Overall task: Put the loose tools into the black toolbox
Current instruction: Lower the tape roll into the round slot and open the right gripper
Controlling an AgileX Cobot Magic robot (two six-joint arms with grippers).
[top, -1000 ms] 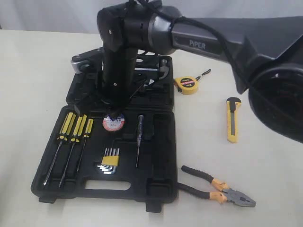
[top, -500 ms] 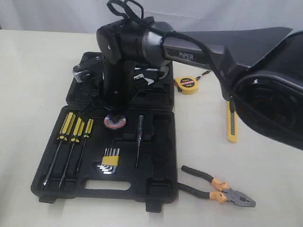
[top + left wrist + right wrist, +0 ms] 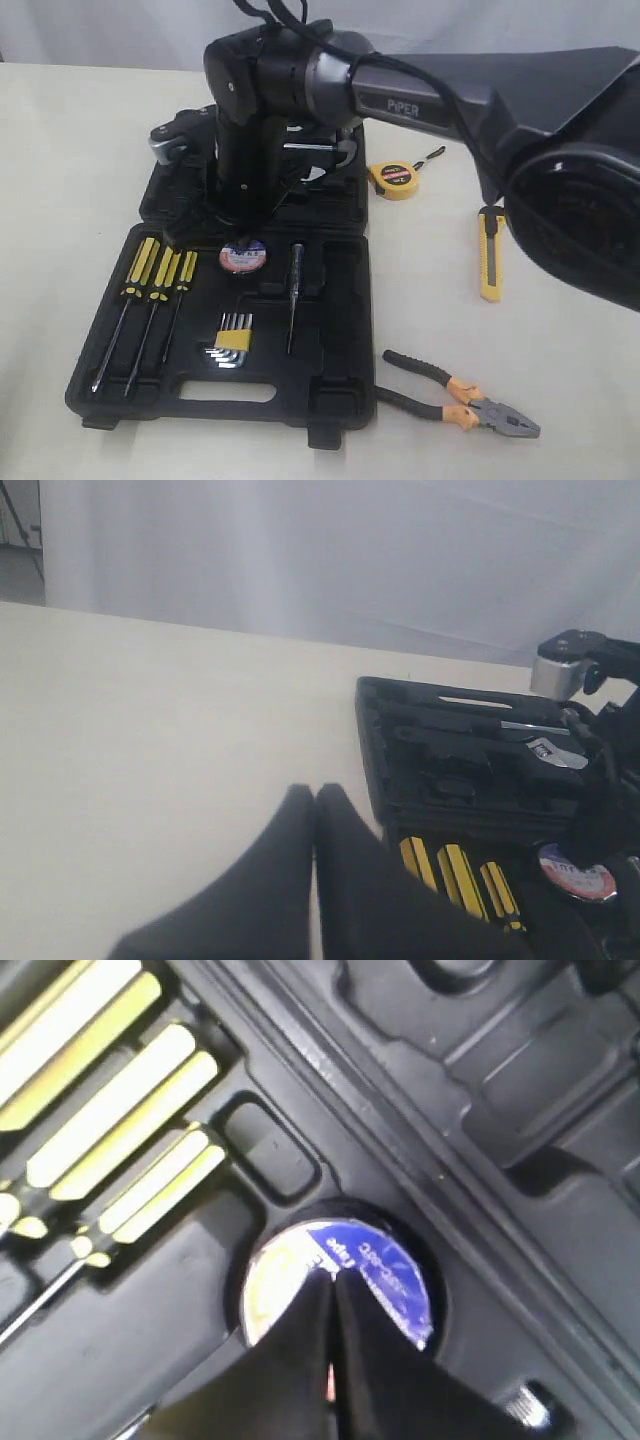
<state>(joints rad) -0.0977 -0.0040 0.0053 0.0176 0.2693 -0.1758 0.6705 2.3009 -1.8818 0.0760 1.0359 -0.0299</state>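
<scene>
- As the exterior view shows, the black tape roll [image 3: 241, 257] sits in a round recess of the black toolbox [image 3: 340, 400]; the yellow tape measure [image 3: 396, 178], utility knife [image 3: 490, 255] and pliers [image 3: 460, 395] lie loose on the table [image 3: 60, 200], right of the case
- Left wrist view: left pincer [image 3: 314, 792] closed and empty, held beside the case, probably to leave working room
- Right wrist view: right pincer [image 3: 333, 1278] closed on nothing, tips over the seated roll; contact cannot be told

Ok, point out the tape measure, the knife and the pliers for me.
tape measure [image 3: 396, 180], exterior view, top face of its yellow case.
knife [image 3: 489, 258], exterior view, middle of its yellow body.
pliers [image 3: 488, 408], exterior view, the joint just behind the grey nose.
</scene>
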